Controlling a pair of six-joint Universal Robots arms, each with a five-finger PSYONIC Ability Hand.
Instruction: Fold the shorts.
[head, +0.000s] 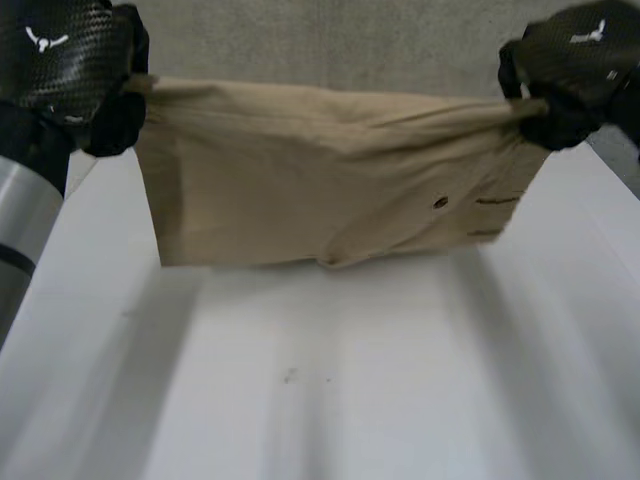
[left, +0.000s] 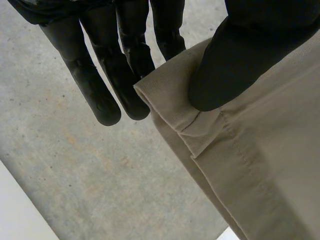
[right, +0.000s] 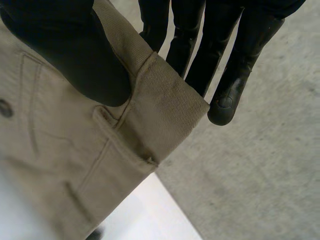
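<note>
1. Shorts (head: 330, 190) hang stretched between my raised hands over the table (head: 350, 400).
2. My left hand (head: 75, 75) pinches one leg-hem corner, thumb against straight fingers.
3. My right hand (head: 570, 70) pinches a waistband corner likewise.

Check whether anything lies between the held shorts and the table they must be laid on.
Nothing visible does. The left hand and right hand each pinch a top corner of the shorts, hanging over the table; no object shows on it in front of them, though the cloth hides what is behind.
</note>
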